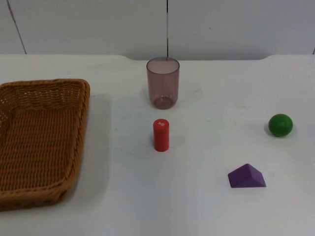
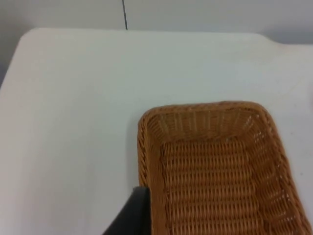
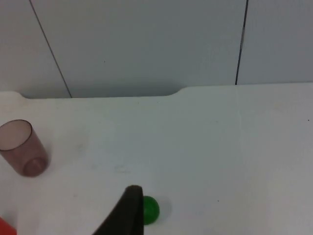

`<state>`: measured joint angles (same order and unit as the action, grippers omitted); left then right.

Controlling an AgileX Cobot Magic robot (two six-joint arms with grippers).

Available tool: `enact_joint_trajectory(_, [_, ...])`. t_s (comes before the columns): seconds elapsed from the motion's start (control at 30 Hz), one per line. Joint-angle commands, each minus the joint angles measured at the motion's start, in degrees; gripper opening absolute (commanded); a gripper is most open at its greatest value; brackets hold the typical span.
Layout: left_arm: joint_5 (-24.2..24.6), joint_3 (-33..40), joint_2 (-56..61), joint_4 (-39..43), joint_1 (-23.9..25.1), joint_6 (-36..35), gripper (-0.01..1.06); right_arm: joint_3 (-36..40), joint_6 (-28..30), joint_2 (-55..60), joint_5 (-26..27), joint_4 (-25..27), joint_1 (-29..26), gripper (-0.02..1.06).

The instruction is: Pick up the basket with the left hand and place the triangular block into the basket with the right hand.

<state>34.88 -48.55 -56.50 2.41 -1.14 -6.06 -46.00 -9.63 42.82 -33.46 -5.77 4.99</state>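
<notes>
The wicker basket (image 1: 81, 137) lies flat on the white table at the left, and nothing is in it. A purple triangular block (image 1: 246, 176) rests on the table at the front right, far from the basket. In the left wrist view my left gripper (image 2: 132, 213) hovers above the table just outside one long side of the basket (image 2: 205, 108). My right gripper (image 3: 128, 210) hangs above the table high up and well away from a green ball (image 3: 150, 210).
A translucent purple cup (image 1: 163, 82) stands upright at the middle back, also the cup (image 3: 22, 148) in the right wrist view. A red cylinder (image 1: 161, 135) stands just in front of it. The green ball (image 1: 280, 125) sits at the right. The grey partition wall closes the far edge.
</notes>
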Motion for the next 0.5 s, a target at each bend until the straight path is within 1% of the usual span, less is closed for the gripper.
enact_joint_trajectory(0.0, [-1.8,-0.5,-2.4,-0.2,0.1,0.0,1.05,-0.3,0.0,0.3,1.8,-0.5,0.3,1.04])
enact_joint_trajectory(0.1, [-4.2,-0.5,-7.2,0.3,0.1,0.2,1.05,-0.3,0.0,0.3,1.9,-0.5,0.3,1.04])
enact_joint_trajectory(0.13, [-4.2,-0.5,-7.2,0.3,0.1,0.2,1.05,-0.3,0.0,0.3,1.9,-0.5,0.3,1.04])
enact_joint_trajectory(0.23, [-7.6,-0.5,-13.7,2.8,0.2,0.2,1.05,-0.3,0.0,0.3,2.0,-1.0,0.3,1.04])
enact_joint_trajectory(0.27, [-8.0,-0.5,-14.7,2.9,0.6,0.2,1.05,-0.3,0.0,0.3,2.0,-1.6,0.3,1.04])
enact_joint_trajectory(0.3, [-8.7,-0.5,-18.0,2.5,2.1,0.2,1.05,-0.3,0.0,0.3,2.0,-1.6,0.3,1.04])
enact_joint_trajectory(0.37, [-8.8,-0.5,-18.7,2.4,2.5,0.2,1.05,-0.3,0.0,0.3,2.0,-1.6,0.3,1.04])
enact_joint_trajectory(0.43, [-9.4,-0.6,-23.9,-0.3,5.9,3.8,1.05,-0.3,0.3,0.3,2.0,-1.6,0.3,1.04])
enact_joint_trajectory(0.47, [-10.0,-0.8,-25.4,-3.6,7.5,7.0,1.05,-0.3,0.3,0.3,2.0,-1.6,0.3,1.04])
